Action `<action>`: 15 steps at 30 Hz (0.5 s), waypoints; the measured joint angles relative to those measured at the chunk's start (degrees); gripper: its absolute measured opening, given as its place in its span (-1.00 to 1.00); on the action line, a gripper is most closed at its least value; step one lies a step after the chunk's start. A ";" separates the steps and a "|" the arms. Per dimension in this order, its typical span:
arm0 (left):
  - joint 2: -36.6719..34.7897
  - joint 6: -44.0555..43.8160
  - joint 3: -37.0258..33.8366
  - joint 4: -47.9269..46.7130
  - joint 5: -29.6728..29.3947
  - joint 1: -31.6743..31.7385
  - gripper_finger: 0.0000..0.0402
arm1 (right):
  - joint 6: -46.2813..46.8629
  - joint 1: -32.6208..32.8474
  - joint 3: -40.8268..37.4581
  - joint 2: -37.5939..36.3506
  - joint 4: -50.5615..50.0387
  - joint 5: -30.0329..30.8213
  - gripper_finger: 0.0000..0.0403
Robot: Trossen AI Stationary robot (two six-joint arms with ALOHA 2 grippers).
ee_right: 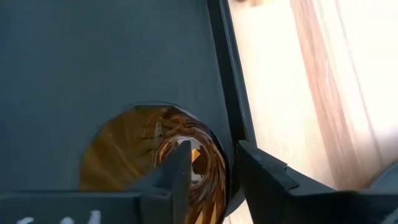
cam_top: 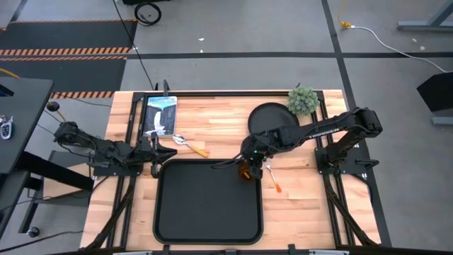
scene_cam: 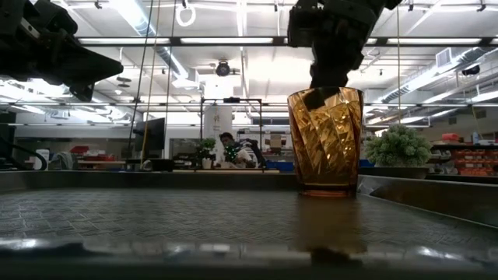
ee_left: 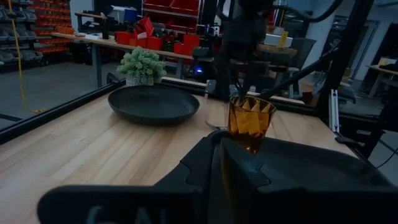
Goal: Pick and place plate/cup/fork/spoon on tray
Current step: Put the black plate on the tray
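The amber cup [cam_top: 245, 170] stands upright on the black tray [cam_top: 205, 212], in its far right corner; it also shows in the low view [scene_cam: 325, 140]. My right gripper [ee_right: 214, 168] is partly open at the cup from above. The black plate [cam_top: 267, 117] lies flat on the table beyond the tray. The fork [cam_top: 273, 180] lies on the table right of the tray, and the spoon [cam_top: 190, 144] lies beyond the tray's far left. My left gripper [cam_top: 161, 152] is shut and empty at the tray's far left corner. My right gripper straddles the cup's rim [ee_right: 221, 163] on the side toward the tray's right rim. One finger [ee_right: 180, 171] is inside the cup and the other [ee_right: 261, 177] is outside. The fingers point down from above. The cup is upright with its base [scene_cam: 327, 190] on the tray.
A small green plant [cam_top: 303, 100] stands at the table's far right, next to the plate. A blue and white flat pack [cam_top: 161, 113] lies at the far left. Most of the tray's floor is bare. A person [scene_cam: 229, 148] sits in the room behind.
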 joint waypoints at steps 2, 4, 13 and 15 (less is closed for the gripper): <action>0.00 -0.01 -0.02 0.00 0.00 0.00 -0.78 | -0.55 0.00 1.67 0.00 -1.86 0.02 -0.27; 0.00 0.00 -0.01 -0.02 0.00 0.00 -0.78 | -1.26 -0.02 3.18 0.00 -3.33 0.02 -0.23; 0.00 0.01 -0.02 0.00 0.02 -0.01 -0.78 | -4.52 -1.65 8.78 -0.96 -12.76 6.63 -0.16; 0.00 -0.02 0.00 0.00 0.00 -0.01 -0.78 | -5.41 -2.27 8.79 -1.97 -14.06 9.51 -0.16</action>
